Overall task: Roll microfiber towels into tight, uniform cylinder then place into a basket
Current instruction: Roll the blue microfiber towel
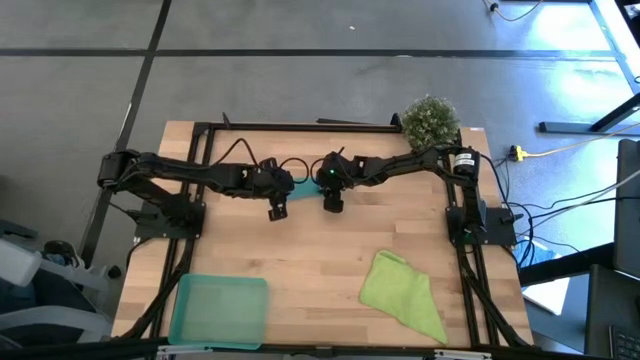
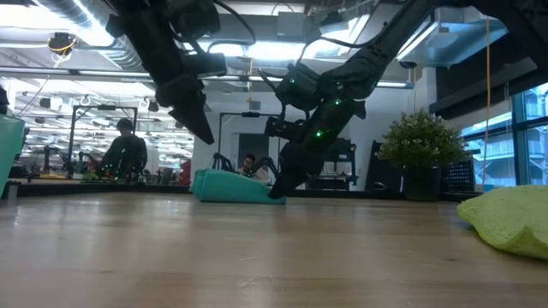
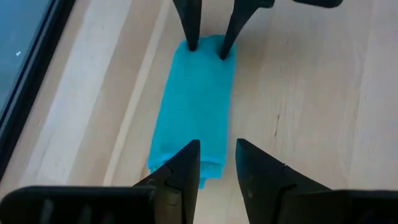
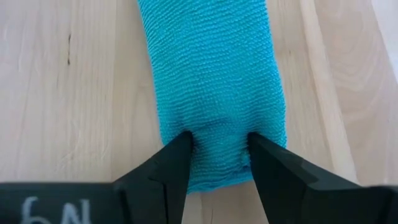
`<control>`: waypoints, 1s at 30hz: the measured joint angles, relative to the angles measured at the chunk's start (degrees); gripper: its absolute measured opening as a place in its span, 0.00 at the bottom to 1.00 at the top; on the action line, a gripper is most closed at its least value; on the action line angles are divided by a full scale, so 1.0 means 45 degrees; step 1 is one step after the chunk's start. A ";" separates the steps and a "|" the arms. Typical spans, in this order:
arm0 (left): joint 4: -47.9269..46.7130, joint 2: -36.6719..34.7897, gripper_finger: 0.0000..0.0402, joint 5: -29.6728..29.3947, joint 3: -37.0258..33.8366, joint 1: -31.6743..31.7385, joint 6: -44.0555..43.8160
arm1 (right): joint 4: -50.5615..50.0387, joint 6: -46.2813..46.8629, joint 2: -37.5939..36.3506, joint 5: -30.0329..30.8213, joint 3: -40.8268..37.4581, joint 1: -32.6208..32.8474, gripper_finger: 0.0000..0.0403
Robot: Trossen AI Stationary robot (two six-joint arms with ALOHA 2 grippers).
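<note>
A teal microfiber towel (image 1: 300, 187) lies folded into a short flat strip on the wooden table, between my two grippers. My right gripper (image 4: 219, 146) is open and has come down on one end of the strip (image 2: 231, 186). My left gripper (image 3: 217, 162) hangs above the strip's other end with a narrow gap between its fingers. Nothing is in that gap, and in the low view its tips (image 2: 205, 135) are clear of the cloth. A lime towel (image 1: 405, 290) lies crumpled at the near right. The basket (image 1: 180, 300) sits at the near left. My right gripper sets both fingertips (image 4: 186, 146) on top of the teal strip, close to its end (image 4: 217, 165). The fingers slant down from the table's right side. Each tip dents the cloth, and a bulge of cloth stands between them. The strip lies flat on the table.
A bushy potted plant (image 1: 430, 120) stands at the far right corner. The black frame rail (image 1: 300, 126) runs along the far edge. Bare wood lies between the strip and the basket. In the low view, people sit in the room behind the table.
</note>
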 joint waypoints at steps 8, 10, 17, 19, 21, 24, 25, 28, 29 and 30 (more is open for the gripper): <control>-0.0020 -0.0030 0.24 0.0000 0.0000 0.0005 0.0000 | 0.0425 0.0000 0.0000 0.0029 0.0000 0.0000 0.40; -0.0020 -0.0030 0.24 -0.0003 0.0000 0.0008 0.0000 | 0.0435 0.0000 0.0000 0.0029 0.0000 0.0000 0.40; -0.0020 -0.0030 0.24 -0.0005 0.0000 0.0010 -0.0019 | 0.0472 0.0000 0.0000 0.0029 0.0000 0.0000 0.40; -0.0020 -0.0030 0.24 -0.0005 0.0000 0.0010 -0.0019 | 0.0472 0.0000 0.0000 0.0029 0.0000 -0.0005 0.40; -0.0020 -0.0030 0.24 -0.0005 0.0000 0.0010 -0.0027 | 0.0476 0.0000 0.0000 0.0029 0.0005 -0.0005 0.40; -0.0022 -0.0030 0.24 -0.0005 0.0000 0.0010 -0.0028 | 0.0492 0.0000 0.0000 0.0034 0.0015 -0.0005 0.40; -0.0061 -0.0030 0.24 0.0006 0.0000 0.0010 -0.0019 | 0.0501 0.0000 0.0000 0.0034 0.0019 -0.0005 0.40; -0.0042 -0.0025 0.25 0.0345 0.0000 0.0083 -0.0015 | 0.0501 0.0000 -0.0005 0.0034 0.0019 -0.0005 0.40; 0.0047 -0.0025 0.26 0.0566 0.0000 0.0151 -0.0015 | 0.0501 0.0000 -0.0005 0.0034 0.0019 -0.0005 0.40; 0.0121 -0.0012 0.27 0.0742 0.0000 0.0257 -0.0015 | 0.0501 0.0000 -0.0005 0.0034 0.0019 -0.0005 0.40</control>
